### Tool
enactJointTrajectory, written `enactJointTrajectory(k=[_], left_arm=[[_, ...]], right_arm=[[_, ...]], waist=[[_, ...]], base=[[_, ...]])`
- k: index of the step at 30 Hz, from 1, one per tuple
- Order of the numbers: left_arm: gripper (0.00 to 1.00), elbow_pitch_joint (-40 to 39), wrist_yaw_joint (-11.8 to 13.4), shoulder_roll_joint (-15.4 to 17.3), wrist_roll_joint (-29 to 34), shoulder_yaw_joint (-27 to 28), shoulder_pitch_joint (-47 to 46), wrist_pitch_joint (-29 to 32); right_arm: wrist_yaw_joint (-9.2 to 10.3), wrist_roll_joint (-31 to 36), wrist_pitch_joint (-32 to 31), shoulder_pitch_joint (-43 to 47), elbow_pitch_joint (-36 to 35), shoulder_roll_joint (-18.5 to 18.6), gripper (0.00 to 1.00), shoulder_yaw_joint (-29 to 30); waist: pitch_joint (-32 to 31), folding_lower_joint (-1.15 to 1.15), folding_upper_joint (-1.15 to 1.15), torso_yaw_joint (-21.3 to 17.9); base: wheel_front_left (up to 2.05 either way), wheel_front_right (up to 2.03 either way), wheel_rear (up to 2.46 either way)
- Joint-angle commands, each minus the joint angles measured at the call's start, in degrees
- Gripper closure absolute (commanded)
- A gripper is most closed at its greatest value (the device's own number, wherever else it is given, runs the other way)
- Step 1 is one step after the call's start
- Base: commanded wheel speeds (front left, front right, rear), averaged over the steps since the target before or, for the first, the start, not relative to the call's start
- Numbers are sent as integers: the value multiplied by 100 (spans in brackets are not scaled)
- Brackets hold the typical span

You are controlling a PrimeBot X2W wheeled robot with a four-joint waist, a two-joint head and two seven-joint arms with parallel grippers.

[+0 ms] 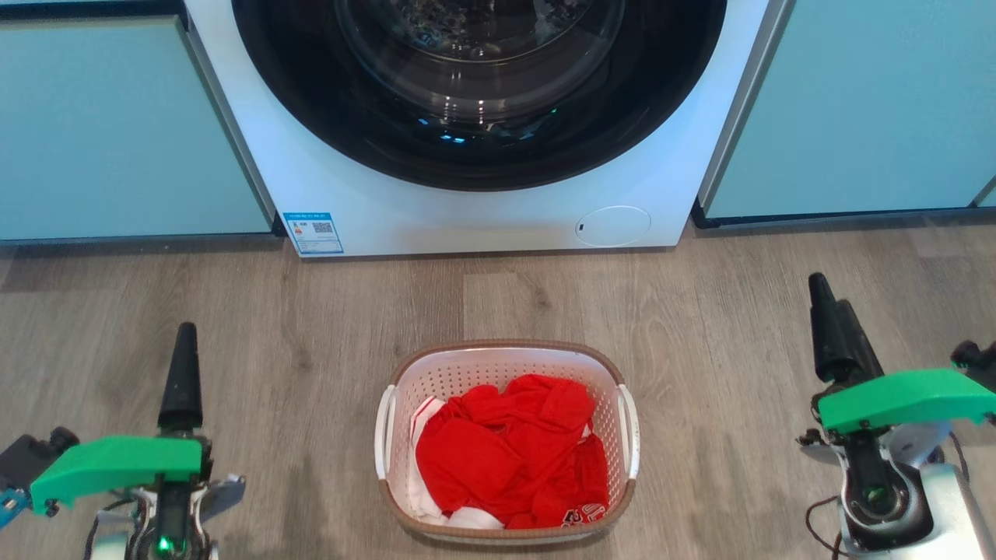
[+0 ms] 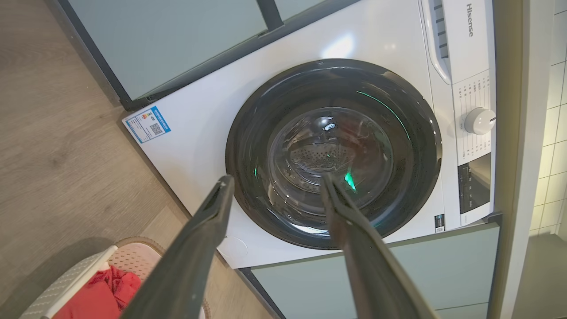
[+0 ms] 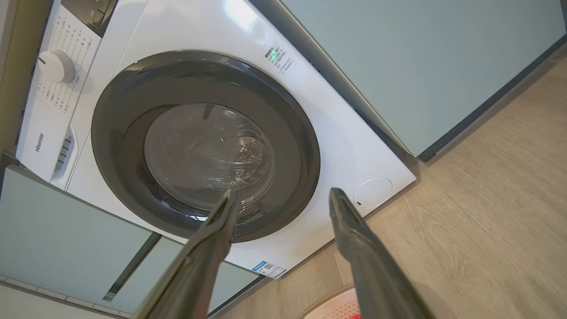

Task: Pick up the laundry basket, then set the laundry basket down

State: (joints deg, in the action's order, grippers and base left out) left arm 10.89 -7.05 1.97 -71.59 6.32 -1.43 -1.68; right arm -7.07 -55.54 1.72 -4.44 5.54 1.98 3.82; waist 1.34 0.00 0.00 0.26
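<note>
The laundry basket (image 1: 467, 379) stands on the wood floor in front of the washing machine, white and perforated with a brown rim and white side handles. Red clothing (image 1: 510, 455) with some white fills it. My left gripper (image 1: 185, 336) hangs to the basket's left and my right gripper (image 1: 829, 295) to its right, both well clear of it. In the left wrist view the left gripper (image 2: 278, 178) is open and empty, with a basket corner (image 2: 66, 283) at the lower left. In the right wrist view the right gripper (image 3: 284, 194) is open too, above a sliver of the basket's rim (image 3: 325, 303).
A white front-loading washing machine (image 1: 373, 210) with a dark round door (image 1: 482, 93) stands just behind the basket. Pale teal cabinet fronts (image 1: 117, 132) flank it on both sides. Bare wood floor (image 1: 311, 327) surrounds the basket.
</note>
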Motion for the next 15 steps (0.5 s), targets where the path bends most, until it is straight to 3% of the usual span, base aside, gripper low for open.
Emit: enactJointTrajectory(k=[1,8,15], left_arm=[[0,-278,-5,68,281,75,-329,-93],[0,-652,312,70,1029,-1,-414,-195],[0,-1084,885,72,2108,-453,-470,-314]], right_arm=[[-17,342,92,-339,-344,45,0,-119],[-20,1123,193,-447,-590,125,0,-355],[-22,1968,312,-522,-747,223,0,-597]], waist=[[8,0,0,2],[50,0,0,5],[95,0,0,-6]], base=[[0,0,0],[0,0,0],[0,0,0]])
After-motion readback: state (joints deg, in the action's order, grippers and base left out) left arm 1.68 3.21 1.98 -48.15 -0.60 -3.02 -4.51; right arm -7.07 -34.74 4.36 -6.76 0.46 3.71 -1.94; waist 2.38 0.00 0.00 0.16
